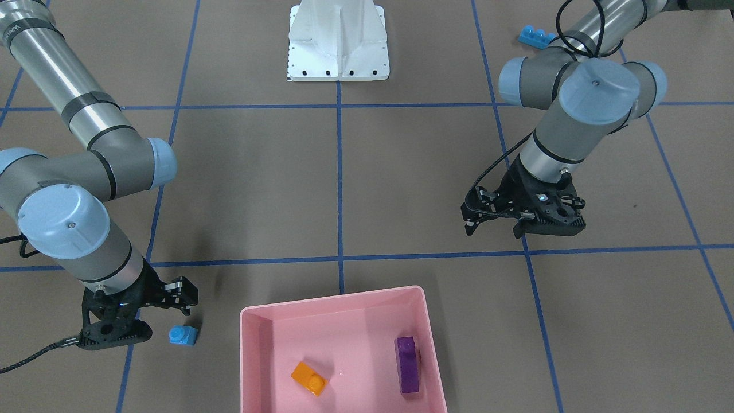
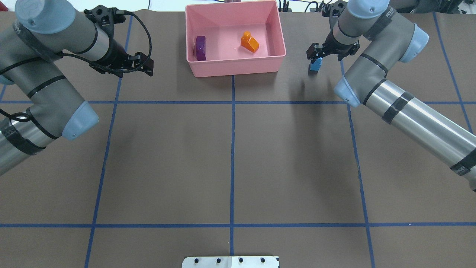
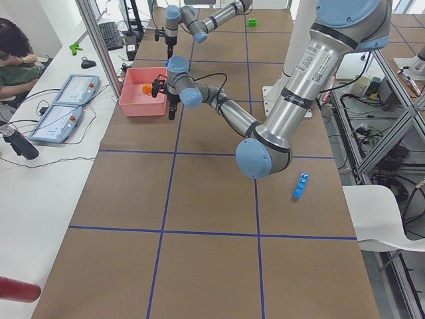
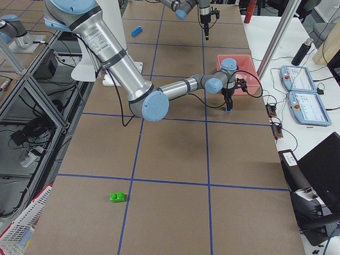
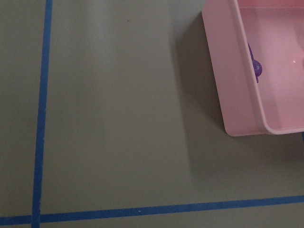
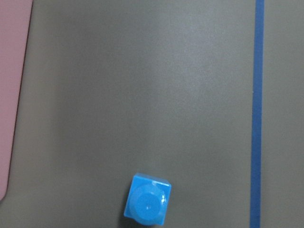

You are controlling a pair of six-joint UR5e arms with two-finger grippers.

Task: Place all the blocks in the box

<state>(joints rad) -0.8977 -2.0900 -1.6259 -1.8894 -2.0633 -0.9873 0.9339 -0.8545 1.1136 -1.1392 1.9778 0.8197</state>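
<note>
Brown covering crossed by blue tape lines (image 2: 232,149) spans the worktop (image 2: 167,167). The pink box (image 2: 238,67) sits midway along the operators' edge, holding the orange block (image 2: 250,42) and purple block (image 2: 200,47). The small blue block (image 2: 315,66) stands just beside it, under the released right jaws. The left jaws hang released, empty. The long blue block (image 3: 300,186) and green block (image 4: 118,197) lie near opposite ends. A white bench (image 3: 33,219) flanks the operators' edge.

Brown table (image 2: 167,163), blue tape grid (image 2: 232,149), white bench (image 3: 33,199)
</note>
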